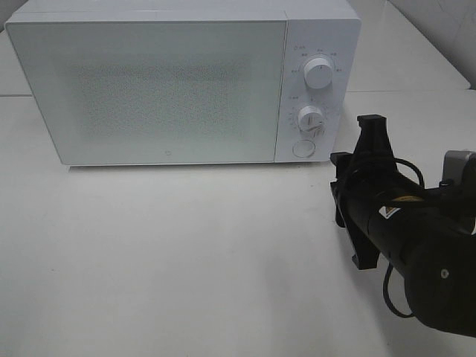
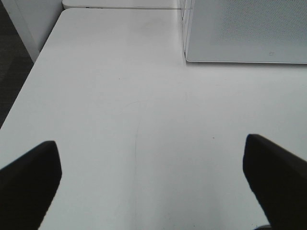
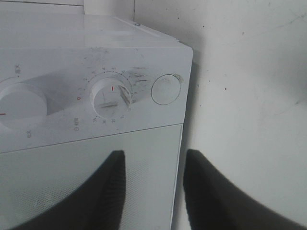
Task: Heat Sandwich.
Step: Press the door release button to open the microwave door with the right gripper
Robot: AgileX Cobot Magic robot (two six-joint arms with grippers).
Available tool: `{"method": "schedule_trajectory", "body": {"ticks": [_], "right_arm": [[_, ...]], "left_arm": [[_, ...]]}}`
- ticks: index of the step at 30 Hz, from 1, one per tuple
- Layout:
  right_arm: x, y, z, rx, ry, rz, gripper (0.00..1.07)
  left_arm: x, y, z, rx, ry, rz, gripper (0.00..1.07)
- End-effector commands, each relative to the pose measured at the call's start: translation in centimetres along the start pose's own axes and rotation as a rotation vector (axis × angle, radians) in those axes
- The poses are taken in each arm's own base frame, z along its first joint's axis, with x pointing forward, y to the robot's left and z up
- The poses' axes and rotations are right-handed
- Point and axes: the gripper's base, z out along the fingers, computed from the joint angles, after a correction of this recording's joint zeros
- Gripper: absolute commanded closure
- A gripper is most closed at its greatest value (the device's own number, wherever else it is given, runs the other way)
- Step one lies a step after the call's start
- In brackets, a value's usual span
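The sandwich is out of view in every frame. The white microwave [image 1: 149, 82] stands at the back of the table with its door closed. My right gripper [image 1: 337, 190] hovers just right of the control panel, turned on its side. In the right wrist view the right gripper [image 3: 153, 155] has its fingers apart with nothing between them, pointing at the seam between the door [image 3: 72, 167] and the panel, below the lower knob [image 3: 111, 98]. My left gripper [image 2: 149, 141] is wide open over bare table, and the overhead camera does not show it.
The panel carries an upper knob [image 1: 319, 73], a lower knob [image 1: 310, 119] and a round button [image 1: 303, 149]. White tabletop [image 1: 186, 253] stretches in front of the microwave. The table's left edge [image 2: 29, 81] drops to dark floor.
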Motion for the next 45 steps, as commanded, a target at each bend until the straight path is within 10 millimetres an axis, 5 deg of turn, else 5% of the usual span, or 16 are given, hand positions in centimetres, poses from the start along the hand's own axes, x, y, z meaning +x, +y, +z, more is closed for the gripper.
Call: {"method": "schedule_trajectory", "body": {"ticks": [1,8,25,45], "right_arm": [[0.4,0.3,0.0,-0.007,0.018,0.054,0.85],[0.4,0.3,0.0,-0.007,0.018,0.078,1.07],[1.2,-0.8,1.3,0.011,0.031,0.12,1.07],[1.4,0.1,7.2,-0.012,0.056,0.109,1.07]], "left_arm": [[0.0,0.0,-0.1,-0.003,-0.018,-0.001,0.09],[0.0,0.0,-0.1,-0.003,-0.018,-0.001,0.09],[0.0,0.0,-0.1,-0.003,-0.018,-0.001,0.09],[0.0,0.0,-0.1,-0.003,-0.018,-0.001,0.09]]}}
